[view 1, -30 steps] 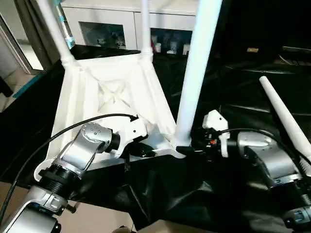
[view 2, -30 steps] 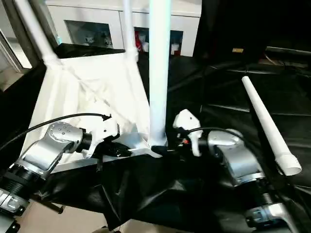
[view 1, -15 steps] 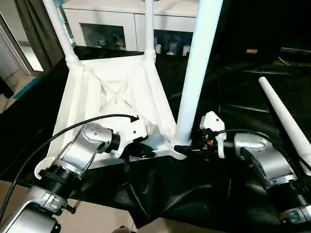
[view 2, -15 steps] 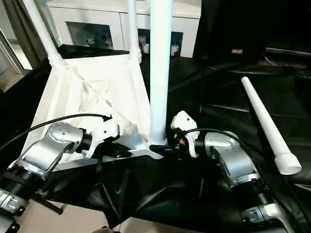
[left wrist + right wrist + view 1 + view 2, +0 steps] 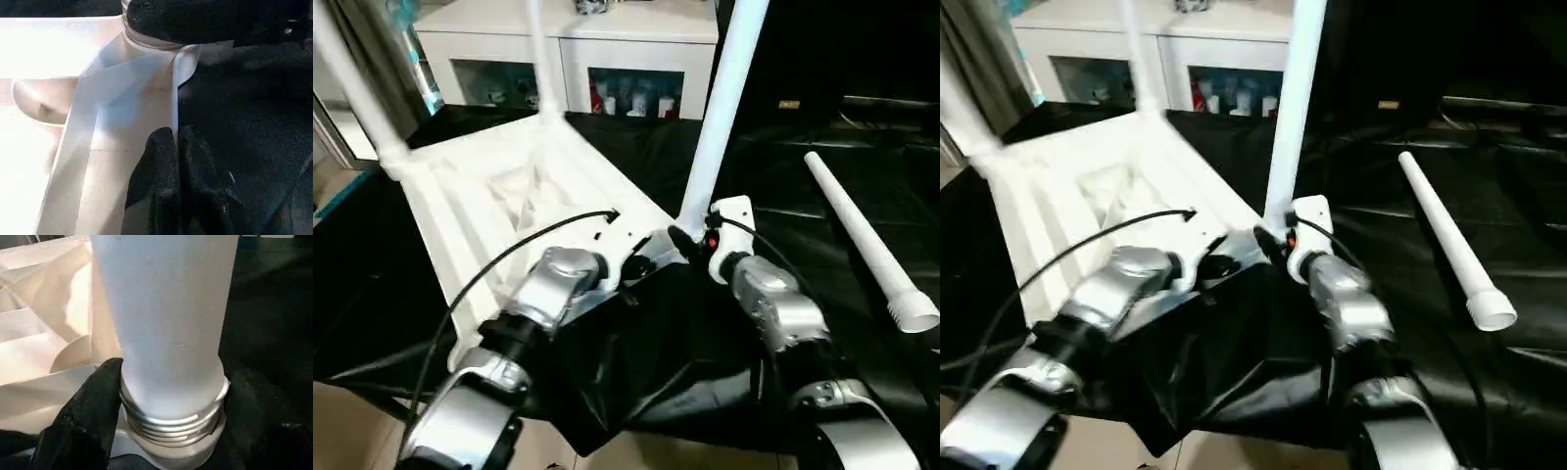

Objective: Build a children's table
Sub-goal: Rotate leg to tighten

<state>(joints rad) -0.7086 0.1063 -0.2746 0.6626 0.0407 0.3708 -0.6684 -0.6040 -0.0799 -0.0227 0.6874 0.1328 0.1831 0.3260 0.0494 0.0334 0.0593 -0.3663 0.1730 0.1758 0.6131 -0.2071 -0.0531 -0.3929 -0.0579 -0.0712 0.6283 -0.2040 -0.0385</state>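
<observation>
The left hand point(image 5: 172, 161) is pinched shut on the rim of the upturned table point(image 5: 480, 196); just beside it, the right hand point(image 5: 690, 243) grips the base of one leg point(image 5: 720, 108) at the corner socket. Three legs stand fitted, tops cut off; a fourth point(image 5: 867, 240) lies loose beyond the right hand

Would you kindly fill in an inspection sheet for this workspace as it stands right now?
Surface: black sheet, creased.
Job's things: children's table upside down, three legs upright; near leg shows exposed threads at its socket in the right wrist view; spare leg lying loose on the sheet.
Clutter: nothing seen.
Grippers: left gripper shut on the tabletop's rim; right gripper at the near leg's base, one finger against it.
Cables: black cable arching over the left forearm.
Surroundings: white glass-door cabinet behind.
</observation>
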